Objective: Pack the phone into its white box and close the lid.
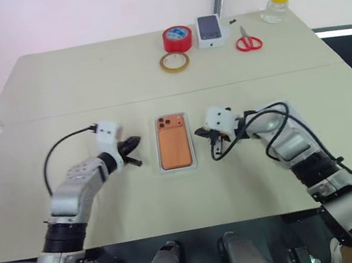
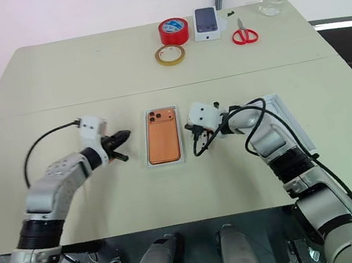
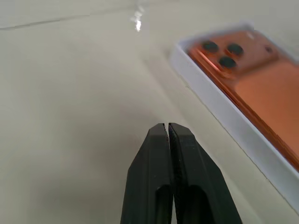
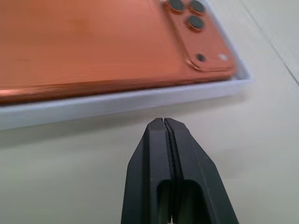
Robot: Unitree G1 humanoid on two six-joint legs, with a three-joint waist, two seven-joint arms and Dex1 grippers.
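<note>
The orange phone [image 1: 173, 141] already lies back-up inside the shallow white box [image 1: 194, 164], its camera lenses at the far corner on the robot's left; the box sits in the middle of the worktop [image 1: 86, 86], between the two arms. So the packing step looks done, judging from how snugly the phone fills the tray in both wrist views.

What remains is the lid [image 2: 294, 126]. A greyish-white tray with taller walls lies on the worktop to the robot's right, mostly covered by the right forearm and its cable; it is well apart from the box and not yet on it. It has to be picked up, brought over the box, lined up and pressed down.

The left claw [image 1: 133, 143] is pressed fully shut with nothing between its fingers, hovering just beside the left long edge of the box. The right claw [image 1: 213, 146] is likewise shut and empty, its tip near the right long edge of the box. Neither is touching the phone, as far as can be told.

Along the far edge stand a red tape roll [image 1: 176, 38], a tan tape roll [image 1: 174, 62], a small printed phone box [image 1: 210, 31], red scissors [image 1: 249, 41] and a yellow-capped bottle [image 1: 276, 3], none of them part of the job.
</note>
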